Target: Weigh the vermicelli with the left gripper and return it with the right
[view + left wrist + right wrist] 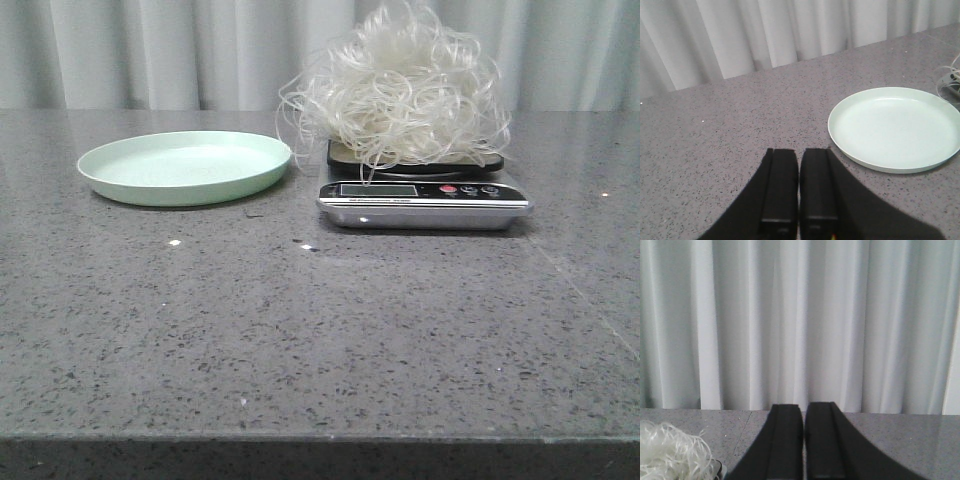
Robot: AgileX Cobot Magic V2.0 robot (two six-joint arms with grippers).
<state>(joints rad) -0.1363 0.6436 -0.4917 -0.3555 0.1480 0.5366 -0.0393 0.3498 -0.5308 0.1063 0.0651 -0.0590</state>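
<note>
On the bench (300, 340): grey speckled stone, bare across the near part in the front view.
Scale (424, 196): a flat silver kitchen scale, right of centre, with a dark display strip and small buttons along its near edge; the reading is too small to make out.
Noodles (398, 88): a fluffy whitish tangle piled on the scale's platform, spilling past its edges, with loose strands hanging toward the display.
Plate (184, 165): pale green, shallow, holding nothing, just left of the scale, apart from it.
Curtain (150, 50): pale pleated fabric behind the bench.
Left hand (799, 220): matte black, its two fingers pressed together on nothing, hanging over bare bench near the plate (895, 128).
Right hand (804, 460): black fingers together, gripping nothing, facing the curtain, with the noodles (670, 455) off to one side.
</note>
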